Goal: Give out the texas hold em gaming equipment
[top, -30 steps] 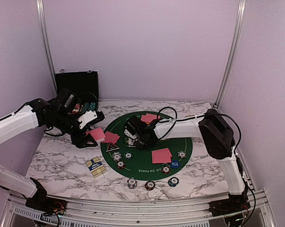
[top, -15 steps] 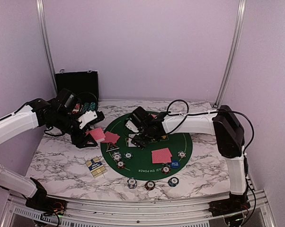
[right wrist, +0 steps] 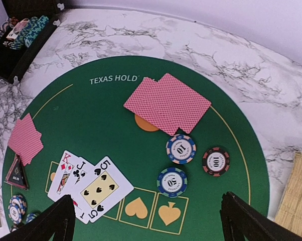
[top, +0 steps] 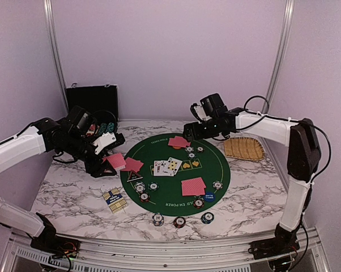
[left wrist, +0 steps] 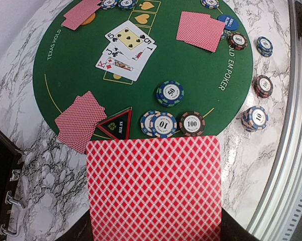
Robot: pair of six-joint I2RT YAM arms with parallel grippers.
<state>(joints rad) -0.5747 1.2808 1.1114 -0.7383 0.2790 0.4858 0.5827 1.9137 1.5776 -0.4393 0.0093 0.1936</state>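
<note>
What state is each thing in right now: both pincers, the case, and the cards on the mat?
Left pincer, shut on a deck of cards, red back up.
Right pincer, open, holding nothing.
Case, open, lid upright.
Fanned cards, face up, overlapping.
Far pair, face down.
Near pair, face down.
Left pair, face down.

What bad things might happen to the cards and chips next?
The left gripper pinches the deck of cards by one end; it might slip and fall onto the dealt pair nearby. The open right gripper hovers above the far chips; coming down, a finger might knock them or the face-up cards.
</note>
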